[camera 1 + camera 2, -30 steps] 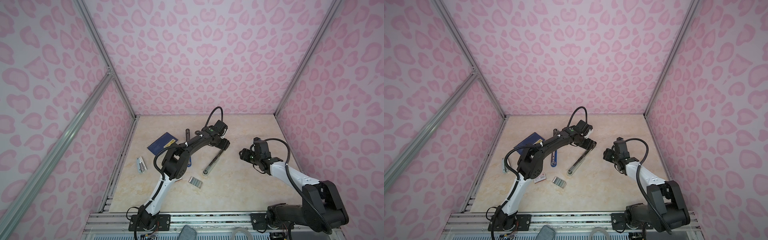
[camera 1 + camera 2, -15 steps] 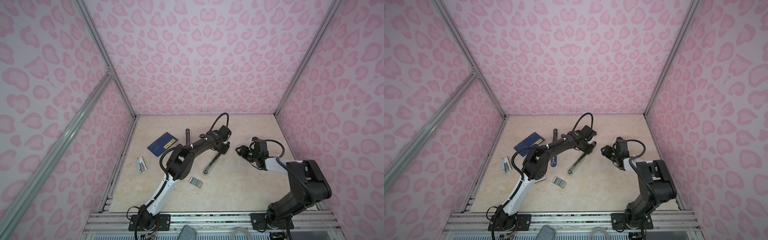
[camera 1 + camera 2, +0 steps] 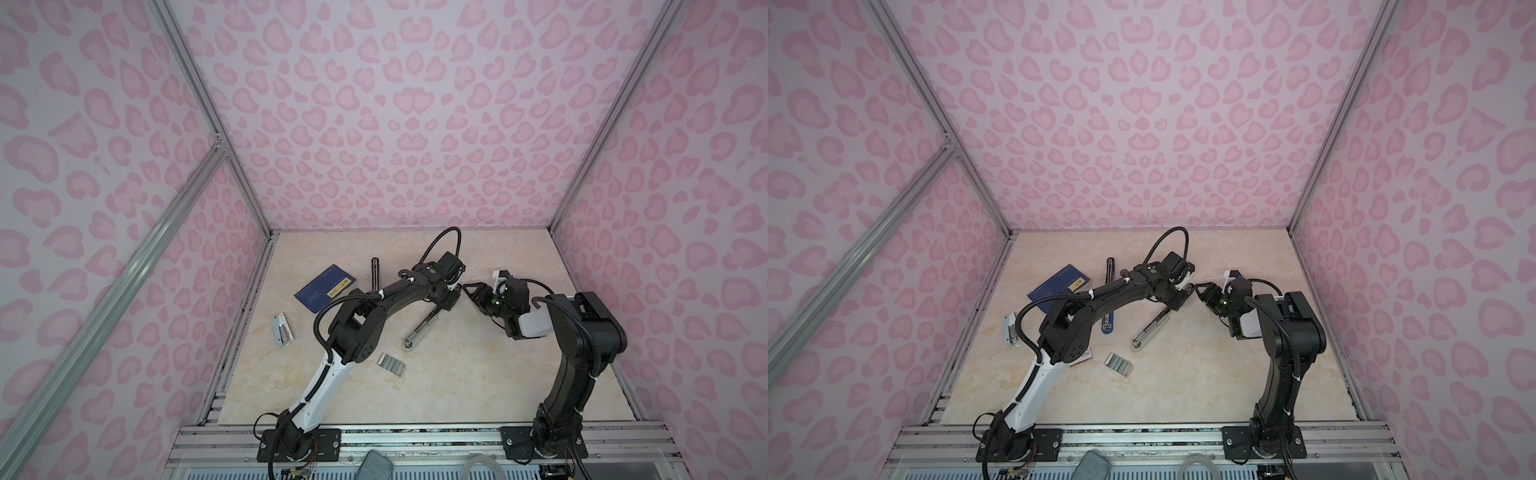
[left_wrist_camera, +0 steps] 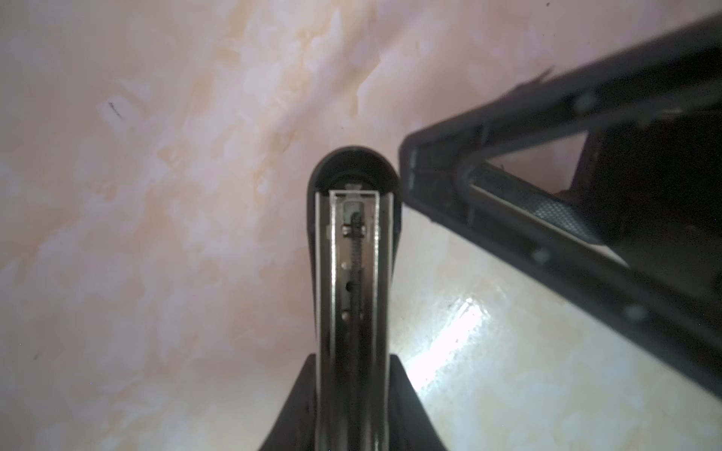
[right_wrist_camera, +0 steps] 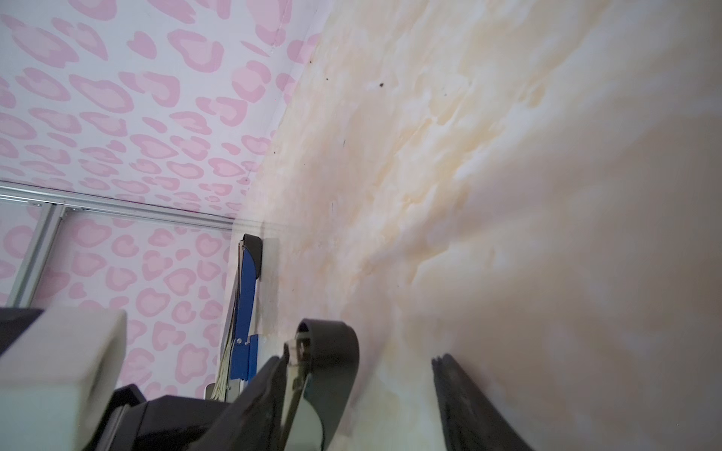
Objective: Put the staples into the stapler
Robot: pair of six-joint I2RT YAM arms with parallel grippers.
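Note:
The stapler [image 3: 419, 332] [image 3: 1150, 330] is a long silver magazine with a black rounded end, slanting up off the marble floor. My left gripper [image 3: 446, 301] [image 3: 1177, 301] [image 4: 353, 410] is shut on its raised part. The left wrist view looks down the open channel of the stapler [image 4: 353, 254], where the spring shows. My right gripper [image 3: 467, 291] [image 3: 1200, 291] [image 5: 358, 358] is open, with the black end of the stapler [image 5: 332, 351] between its fingers, close to one finger [image 5: 265, 390]. The staples [image 3: 391, 365] [image 3: 1121, 364] lie in their white tray near the front, untouched. Their red-labelled sleeve [image 3: 1084, 357] peeks from under my left arm.
A dark blue booklet [image 3: 326, 289] [image 3: 1059, 286] lies at the back left. Beside it is a long blue and black stapler [image 3: 375, 270] [image 3: 1109, 270]. A small white and silver tool [image 3: 282, 330] [image 3: 1011, 330] sits near the left wall. Pink patterned walls close in three sides.
My left gripper has closed on the stapler. My right gripper has moved left, up to the stapler's black end, and stayed open.

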